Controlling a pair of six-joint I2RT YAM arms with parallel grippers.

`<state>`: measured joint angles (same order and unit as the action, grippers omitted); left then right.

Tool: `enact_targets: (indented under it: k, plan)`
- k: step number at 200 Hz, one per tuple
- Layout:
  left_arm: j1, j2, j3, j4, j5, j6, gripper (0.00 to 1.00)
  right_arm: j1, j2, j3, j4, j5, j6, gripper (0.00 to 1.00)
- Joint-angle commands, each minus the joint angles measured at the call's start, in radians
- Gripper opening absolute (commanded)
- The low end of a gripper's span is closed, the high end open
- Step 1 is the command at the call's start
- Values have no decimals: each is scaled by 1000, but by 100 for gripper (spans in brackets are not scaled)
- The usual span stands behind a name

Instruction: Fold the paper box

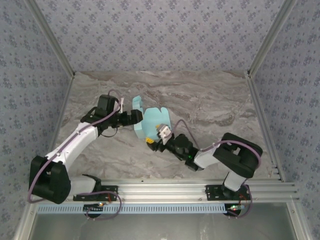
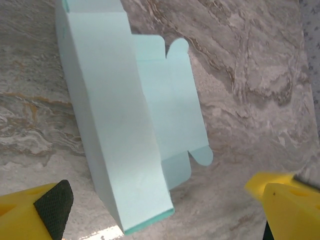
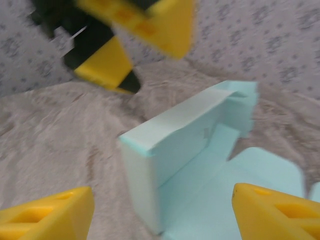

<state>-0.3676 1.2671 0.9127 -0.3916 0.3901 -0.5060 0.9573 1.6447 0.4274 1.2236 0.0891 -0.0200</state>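
The paper box (image 1: 154, 121), light aqua card, lies partly folded in the middle of the table, with one long wall raised and flaps spread flat to its right. My left gripper (image 1: 133, 118) stands open just left of it. In the left wrist view the box (image 2: 117, 130) reaches down between the widely parted yellow fingers (image 2: 47, 212), which do not touch it. My right gripper (image 1: 159, 138) is open at the box's near end. In the right wrist view the raised wall (image 3: 175, 135) stands ahead between the fingertips (image 3: 47, 217), and the left gripper (image 3: 125, 45) hangs beyond it.
The table (image 1: 215, 105) is grey marble-patterned, enclosed by patterned walls (image 1: 160, 30) at the back and sides. An aluminium rail (image 1: 165, 189) carrying the arm bases runs along the near edge. Bare table lies right of and behind the box.
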Motion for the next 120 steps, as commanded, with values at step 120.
enact_targets:
  k: [120]
  plan:
    - [-210, 298, 198, -294, -348, 33, 91, -334, -278, -44, -194, -233, 26, 74]
